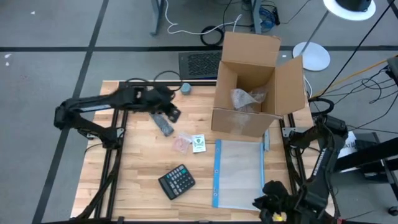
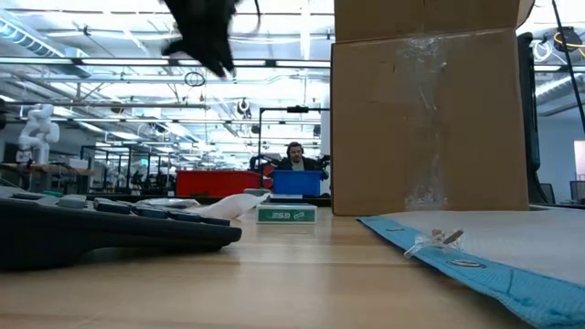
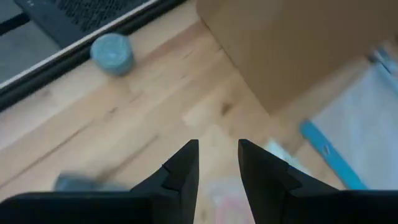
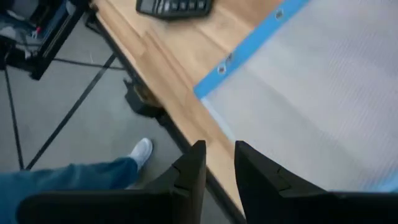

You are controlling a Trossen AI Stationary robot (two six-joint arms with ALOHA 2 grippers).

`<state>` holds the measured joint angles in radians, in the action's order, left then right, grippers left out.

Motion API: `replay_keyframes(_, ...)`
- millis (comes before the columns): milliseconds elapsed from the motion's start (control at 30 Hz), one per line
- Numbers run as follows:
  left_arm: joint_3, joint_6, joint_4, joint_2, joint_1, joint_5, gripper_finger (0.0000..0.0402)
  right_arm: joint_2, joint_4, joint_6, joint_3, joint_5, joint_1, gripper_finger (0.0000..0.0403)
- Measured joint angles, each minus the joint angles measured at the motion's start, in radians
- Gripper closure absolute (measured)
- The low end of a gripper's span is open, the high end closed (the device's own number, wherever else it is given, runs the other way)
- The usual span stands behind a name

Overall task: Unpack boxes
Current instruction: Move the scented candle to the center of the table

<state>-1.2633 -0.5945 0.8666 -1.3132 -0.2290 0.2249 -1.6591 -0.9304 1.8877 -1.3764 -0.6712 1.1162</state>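
The open brown box stands upright on its base at the table's far right, flaps up, with a crumpled clear bag inside; the low view shows the box's near wall. My left gripper hovers left of the box, above the bare wood, open by a narrow gap with nothing in it. My right gripper hangs over the table's near right edge beside the clear pouch, also open by a narrow gap and empty.
On the table lie a calculator, a grey object, a pink packet, a green-and-white card and a blue-grey round piece. A black grille-topped unit sits behind the table. A person's leg stands by the near edge.
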Motion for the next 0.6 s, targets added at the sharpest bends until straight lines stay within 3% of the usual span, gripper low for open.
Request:
replay_keyframes(133,0.094,0.055,-0.129,-0.108,-0.14,-0.127,0.0284,0.016,0.011,-0.021,0.0,-0.043,-0.025,0.0328)
replay_keyframes(267,0.083,0.107,-0.185,-0.218,-0.271,-0.164,0.0264,0.016,0.028,-0.014,0.0,-0.045,-0.03,0.0328)
replay_keyframes(600,0.077,0.132,-0.51,-0.377,-0.431,-0.228,0.0126,0.016,0.039,-0.007,0.0,-0.034,-0.031,0.0328)
